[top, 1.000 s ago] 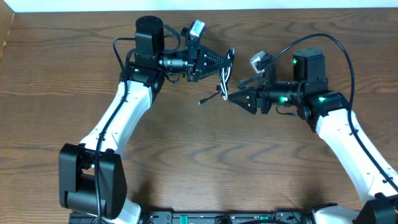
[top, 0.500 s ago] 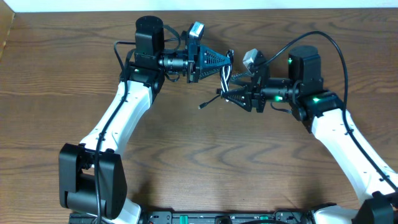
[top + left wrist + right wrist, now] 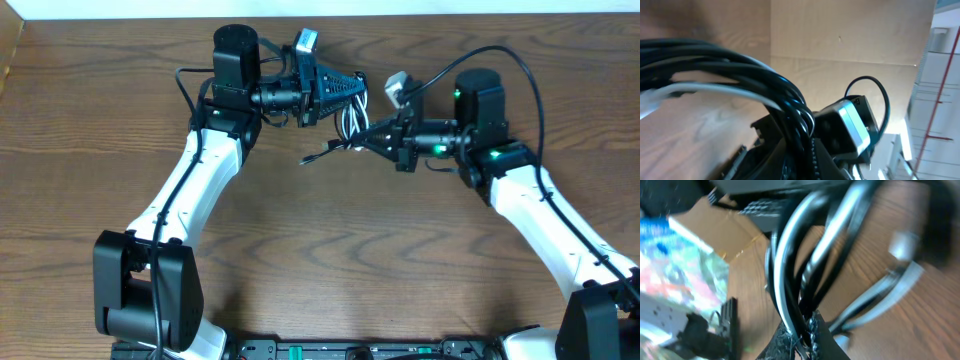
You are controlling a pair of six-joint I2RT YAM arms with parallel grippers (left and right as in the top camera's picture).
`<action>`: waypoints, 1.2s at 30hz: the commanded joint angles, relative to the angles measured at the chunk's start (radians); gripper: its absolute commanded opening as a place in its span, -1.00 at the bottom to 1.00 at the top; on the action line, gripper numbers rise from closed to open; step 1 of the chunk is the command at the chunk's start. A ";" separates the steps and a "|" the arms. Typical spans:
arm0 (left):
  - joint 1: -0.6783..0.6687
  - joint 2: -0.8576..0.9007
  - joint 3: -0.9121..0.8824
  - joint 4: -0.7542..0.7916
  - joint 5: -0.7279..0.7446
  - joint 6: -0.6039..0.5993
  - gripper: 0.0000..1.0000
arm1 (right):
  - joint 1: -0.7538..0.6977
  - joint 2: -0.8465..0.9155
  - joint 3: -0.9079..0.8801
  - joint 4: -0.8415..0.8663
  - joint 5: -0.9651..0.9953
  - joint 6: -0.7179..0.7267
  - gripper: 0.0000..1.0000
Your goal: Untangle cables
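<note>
The cables [image 3: 349, 122], white and black strands bunched together, hang between the two arms over the far half of the bench [image 3: 320, 270]; the left jaws are clamped shut on the top of the bundle; the right jaws, facing them from the opposite side, are pinched shut on the same cords lower down, white and black strands [image 3: 785, 265] running into their tips; a black plug end [image 3: 306, 160] trails leftward, and I cannot tell whether it touches the wood.

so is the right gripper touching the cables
Touching: in the right wrist view the cables run down between the closed fingers of the right gripper, pinched at the tips.
</note>
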 commanded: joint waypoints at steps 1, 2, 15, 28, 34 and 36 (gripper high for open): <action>-0.014 0.001 0.006 -0.003 0.021 0.116 -0.85 | -0.068 0.003 0.014 -0.033 0.111 0.239 -0.98; -0.014 0.001 0.006 -0.006 0.011 0.151 -0.85 | -0.076 0.001 0.014 -0.063 0.153 0.278 -0.98; -0.014 0.001 0.005 -0.424 -0.192 0.603 -0.85 | -0.056 -0.003 0.014 -0.525 0.745 0.453 -0.98; -0.015 0.001 0.005 -0.476 -0.195 0.554 -0.85 | -0.056 -0.003 0.029 -0.494 0.542 0.137 0.10; -0.015 0.001 0.005 -0.502 -0.184 0.460 -0.85 | -0.055 -0.003 0.063 -0.457 0.357 -0.044 0.20; -0.015 0.001 0.005 -0.501 -0.174 0.414 -0.85 | -0.055 -0.003 0.065 -0.434 0.299 -0.092 0.21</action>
